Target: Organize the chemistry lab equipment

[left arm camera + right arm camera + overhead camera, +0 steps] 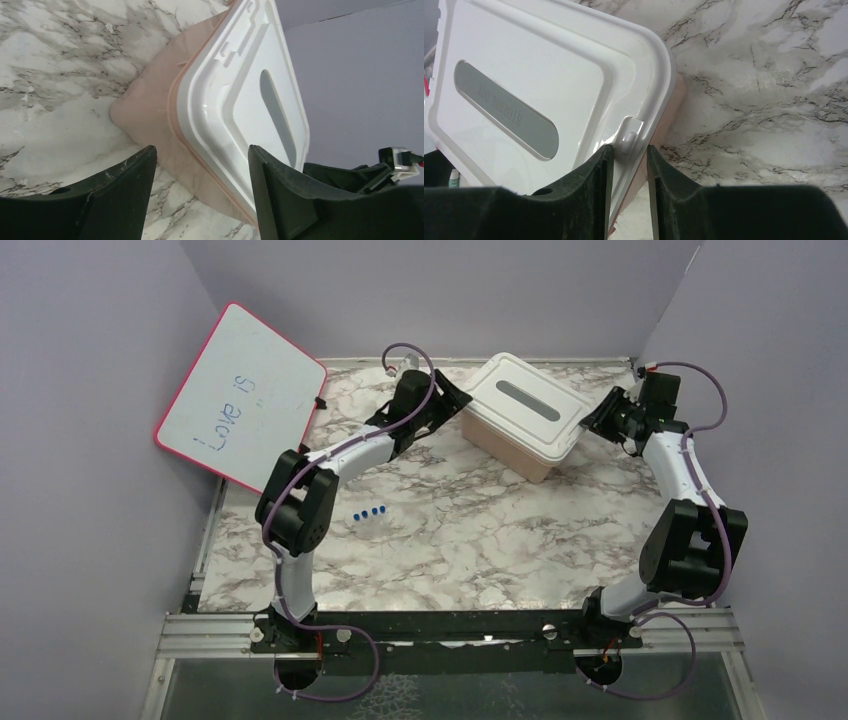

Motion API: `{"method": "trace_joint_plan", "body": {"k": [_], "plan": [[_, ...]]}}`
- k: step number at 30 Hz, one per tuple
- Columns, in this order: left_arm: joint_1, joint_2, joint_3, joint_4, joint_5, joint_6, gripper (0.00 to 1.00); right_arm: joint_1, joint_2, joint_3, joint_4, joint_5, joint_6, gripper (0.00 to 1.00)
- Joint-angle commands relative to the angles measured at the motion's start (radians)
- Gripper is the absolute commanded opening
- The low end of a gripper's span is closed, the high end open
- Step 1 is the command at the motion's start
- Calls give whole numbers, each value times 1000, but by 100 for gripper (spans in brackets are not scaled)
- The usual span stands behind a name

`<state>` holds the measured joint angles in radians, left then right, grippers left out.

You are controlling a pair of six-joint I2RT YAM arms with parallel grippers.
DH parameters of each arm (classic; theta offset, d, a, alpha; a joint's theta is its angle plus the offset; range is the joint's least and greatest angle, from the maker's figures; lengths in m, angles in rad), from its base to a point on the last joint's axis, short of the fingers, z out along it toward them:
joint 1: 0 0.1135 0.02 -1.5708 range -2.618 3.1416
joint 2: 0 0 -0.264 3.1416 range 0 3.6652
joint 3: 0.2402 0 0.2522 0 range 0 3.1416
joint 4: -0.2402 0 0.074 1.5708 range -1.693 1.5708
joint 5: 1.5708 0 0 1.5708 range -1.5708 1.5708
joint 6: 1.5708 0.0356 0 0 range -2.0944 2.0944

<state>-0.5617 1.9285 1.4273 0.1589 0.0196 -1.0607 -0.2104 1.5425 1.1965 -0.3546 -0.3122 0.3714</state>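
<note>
A tan storage box (510,448) with a white lid (525,405) stands at the back middle of the table. Several tiny blue caps (370,512) lie in a row on the marble near the left arm. My left gripper (455,400) is open, and its jaws straddle the lid's edge at the box's left end. My right gripper (592,420) is shut on the lid's rim (631,135) at the right side of the box. The ring stand, glass tubes, orange-red stick and metal clips are out of view.
A pink-framed whiteboard (240,400) leans at the back left, with "Love is" written on it. Purple walls close in the back and both sides. The marble table top (480,530) runs to the metal rail (450,635) at the near edge.
</note>
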Motion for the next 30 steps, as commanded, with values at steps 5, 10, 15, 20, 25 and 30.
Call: {"method": "trace_joint_plan", "body": {"k": [5, 10, 15, 20, 25, 30], "plan": [[5, 64, 65, -85, 13, 66, 62, 31, -10, 10, -66, 40, -24, 36], [6, 90, 72, -124, 0, 72, 55, 44, -3, 6, -69, 66, -33, 37], [6, 107, 74, -156, -12, 73, 46, 55, 6, 6, -74, 98, -33, 37], [9, 112, 61, -191, -39, 73, 41, 76, 18, 6, -85, 171, -32, 35], [16, 108, 87, -218, -20, 105, 43, 99, 7, 37, -110, 230, -38, 35], [33, 76, 194, -307, 17, 206, 55, 100, -26, 121, -162, 283, -37, 38]]}}
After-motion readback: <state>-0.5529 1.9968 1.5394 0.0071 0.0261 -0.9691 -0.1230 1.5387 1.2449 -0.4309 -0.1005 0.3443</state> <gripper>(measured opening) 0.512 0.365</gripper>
